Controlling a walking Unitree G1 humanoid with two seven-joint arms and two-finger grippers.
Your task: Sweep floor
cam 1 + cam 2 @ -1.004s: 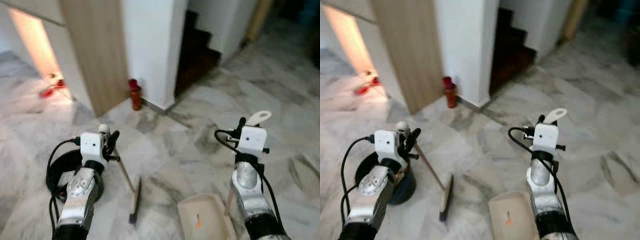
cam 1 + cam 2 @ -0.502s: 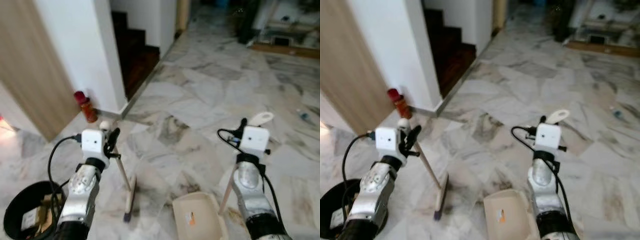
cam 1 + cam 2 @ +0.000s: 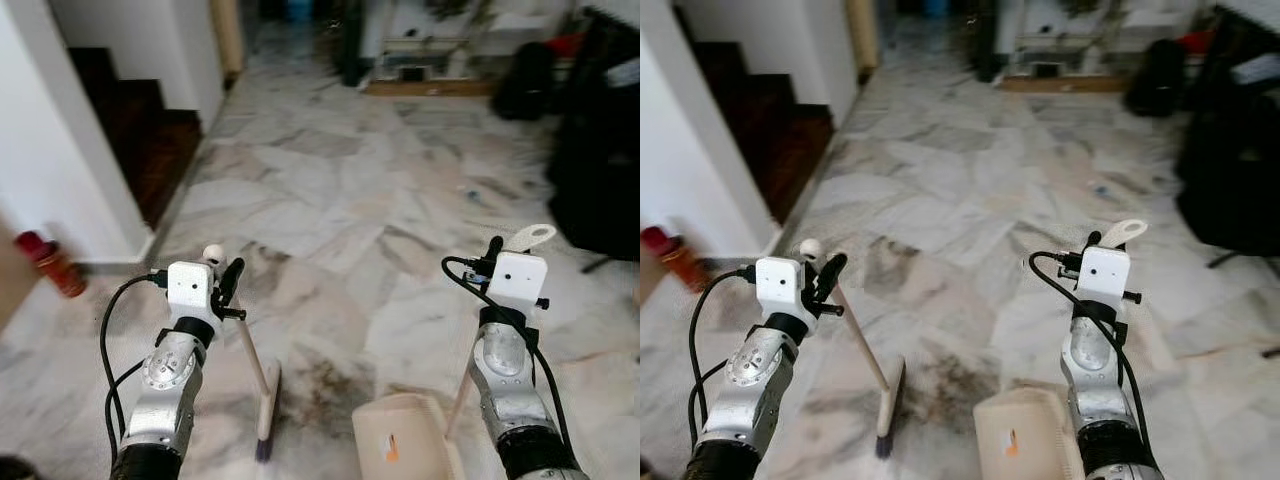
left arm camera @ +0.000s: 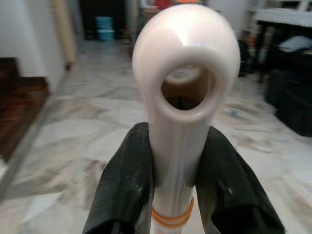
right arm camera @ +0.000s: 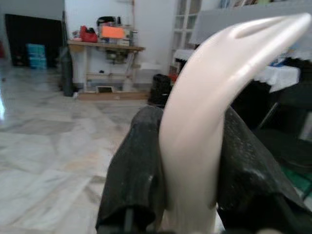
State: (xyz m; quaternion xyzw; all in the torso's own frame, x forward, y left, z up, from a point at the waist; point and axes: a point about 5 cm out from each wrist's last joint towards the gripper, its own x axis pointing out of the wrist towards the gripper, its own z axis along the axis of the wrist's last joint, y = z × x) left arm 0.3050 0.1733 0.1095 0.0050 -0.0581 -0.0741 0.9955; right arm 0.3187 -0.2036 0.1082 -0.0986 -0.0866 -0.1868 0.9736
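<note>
Marble flooring point(image 3: 400, 190), grey-veined and glossy, is running from the robot's feet out to the far furniture. Nearest the camera, the cream dustpan point(image 3: 400, 440) is sitting on the floor between the two arms, with a small orange mark inside it. Just to its left, the broom head point(image 3: 268, 410) is resting on the floor, its stick slanting up to the left gripper point(image 3: 222, 285).

The left gripper's fingers point(image 4: 122, 190) are clamping the broom handle point(image 4: 183, 107) just below its ringed end. The right gripper point(image 3: 505, 255) is holding the dustpan handle point(image 5: 214, 117) the same way, black pads pressing both sides of the curved cream grip; the handle's stick is slanting down to the pan.

Farther off, a red bottle-like object point(image 3: 45, 265) is standing at the foot of the white wall point(image 3: 60, 170), beside a dark staircase point(image 3: 140, 120). Dark furniture point(image 3: 600, 170) is occupying the far right, and a small speck of debris point(image 3: 470, 192) is lying on the open floor ahead.

Risk assessment: both grips are sitting near the very ends of the handles, so either tool could twist in the fingers once the bristles are dragging. A wide stroke to the left could knock over the red object. The pan could skid on the polished stone if the broom is pushing against its lip.
</note>
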